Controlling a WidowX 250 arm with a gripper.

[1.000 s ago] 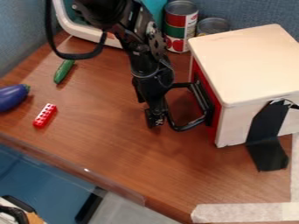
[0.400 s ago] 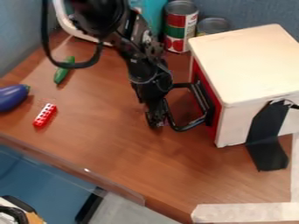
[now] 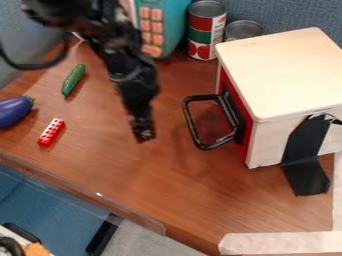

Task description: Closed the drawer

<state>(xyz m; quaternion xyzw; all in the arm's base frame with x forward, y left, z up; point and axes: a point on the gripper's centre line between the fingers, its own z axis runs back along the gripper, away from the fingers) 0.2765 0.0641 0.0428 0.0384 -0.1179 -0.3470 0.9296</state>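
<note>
Drawer (image 3: 247, 136), at 3 o'clock: we see a red front lying close against the opening of one pale wooden box (image 3: 280, 75), with one black looped handle (image 3: 189, 122) projecting towards 9 o'clock. The pincer (image 3: 144, 136) is near the centre, apart from the handle, on its 9 o'clock side; we cannot tell whether it is released or clenched. On the worktop (image 3: 200, 200) we count one purple eggplant (image 3: 13, 111) and one red brick (image 3: 51, 132) at 9 o'clock, one green cucumber (image 3: 73, 80) at 10, and one teal toy (image 3: 170, 22) with pink keys at 12. Containers: two cans (image 3: 207, 30) between 12 and 1 o'clock, contents indiscernible to us; the box houses the drawer, whose interior is hidden.
</note>
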